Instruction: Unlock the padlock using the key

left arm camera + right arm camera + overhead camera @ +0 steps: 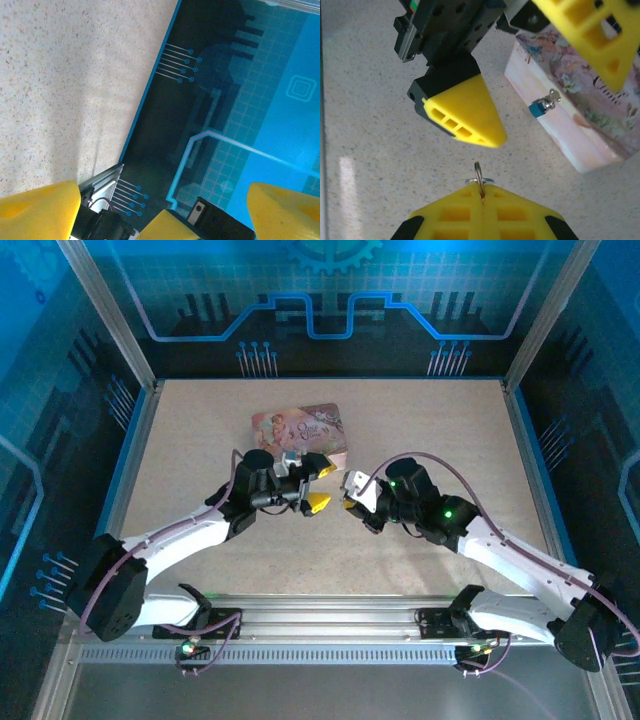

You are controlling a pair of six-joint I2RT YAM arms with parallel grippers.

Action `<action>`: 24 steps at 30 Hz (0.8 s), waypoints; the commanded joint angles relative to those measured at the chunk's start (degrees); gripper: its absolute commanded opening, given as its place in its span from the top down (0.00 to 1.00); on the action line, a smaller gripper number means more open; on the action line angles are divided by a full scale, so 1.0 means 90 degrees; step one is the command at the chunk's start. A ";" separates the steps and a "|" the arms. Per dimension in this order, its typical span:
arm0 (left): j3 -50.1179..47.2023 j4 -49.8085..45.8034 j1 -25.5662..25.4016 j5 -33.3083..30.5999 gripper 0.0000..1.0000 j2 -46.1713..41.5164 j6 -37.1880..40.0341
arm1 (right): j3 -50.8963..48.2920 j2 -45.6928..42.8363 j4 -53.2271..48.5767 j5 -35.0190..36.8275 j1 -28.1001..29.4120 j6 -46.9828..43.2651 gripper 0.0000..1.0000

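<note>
From above we see the left gripper (322, 486), jaws spread, just beside the pink illustrated rectangular tin box (300, 433) and facing the right gripper (351, 498). The left wrist view shows us its yellow fingers (40, 210) wide apart. In the right wrist view, the right gripper's closed tips pinch the thin metal key (480, 179) (its ring showing), and the tiny blue-teal padlock (541, 106) hangs on the box's front.

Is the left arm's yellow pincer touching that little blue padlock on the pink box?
Apart. The right wrist view shows the left pincer open, its yellow fingers either side of the padlock, with table and pink box visible in the gaps.
</note>
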 commanded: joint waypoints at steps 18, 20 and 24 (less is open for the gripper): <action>-0.0027 0.0960 -0.0466 -0.0121 0.32 0.0302 -0.0678 | 0.0713 0.0493 0.0084 0.0160 0.0134 -0.1376 1.00; -0.0057 0.0961 -0.0467 -0.0153 0.35 0.0277 -0.0688 | 0.0667 0.0470 0.0065 0.0119 0.0142 -0.1349 1.00; -0.0085 0.0991 -0.0466 -0.0182 0.39 0.0272 -0.0706 | 0.0606 0.0440 0.0021 0.0125 0.0192 -0.1273 1.00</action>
